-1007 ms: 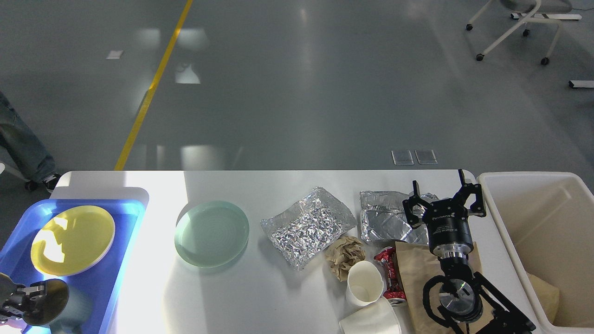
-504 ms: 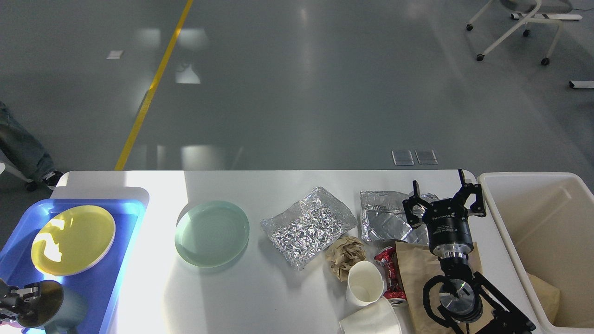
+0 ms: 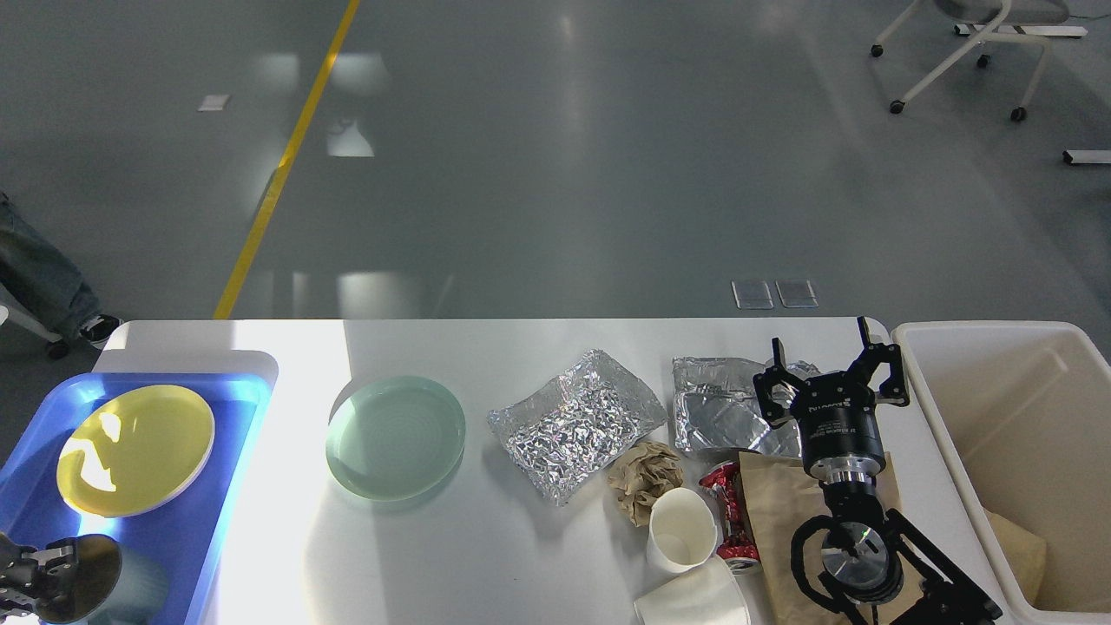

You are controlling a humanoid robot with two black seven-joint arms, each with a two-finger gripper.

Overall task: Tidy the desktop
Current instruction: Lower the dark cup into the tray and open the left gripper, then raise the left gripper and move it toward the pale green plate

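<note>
Your right tool [image 3: 831, 363] hovers with fingers spread over the crumpled foil tray [image 3: 725, 417] at the white bench's [image 3: 521, 555] right end. Your left tool [image 3: 26, 577], low over the blue tray [image 3: 234, 451], touches a dark cup [image 3: 104, 586]; you cannot tell its grip.

Left gripper [image 3: 39, 580] (fingers unclear) cut off, lower cup [image 3: 694, 599] cropped
</note>
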